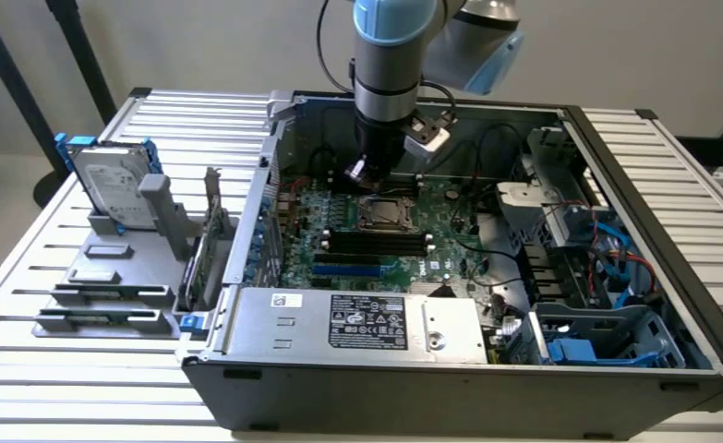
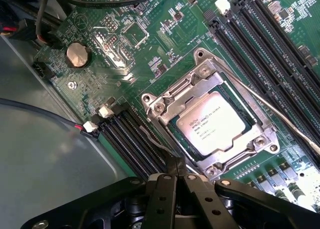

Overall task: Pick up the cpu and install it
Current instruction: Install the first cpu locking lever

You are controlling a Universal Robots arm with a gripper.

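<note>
The cpu [image 2: 212, 124], a silver square chip with printed text, lies flat inside the metal socket frame [image 2: 200, 81] on the green motherboard [image 2: 150, 39]. Seen from the exterior view, the cpu [image 1: 383, 210] sits mid-board inside the open computer case [image 1: 460, 378]. My gripper [image 2: 175, 163] is shut, its black fingers pressed together with nothing between them, just off one edge of the socket. From outside, the gripper [image 1: 364, 175] hangs low over the board, right behind the socket.
Dark memory slots [image 1: 367, 242] run along the socket's near side. A power supply [image 1: 361, 318] fills the case front. Cables and blue drive bays [image 1: 620, 268] crowd the exterior view's right. A hard drive with blue brackets [image 1: 109, 185] stands outside on the left.
</note>
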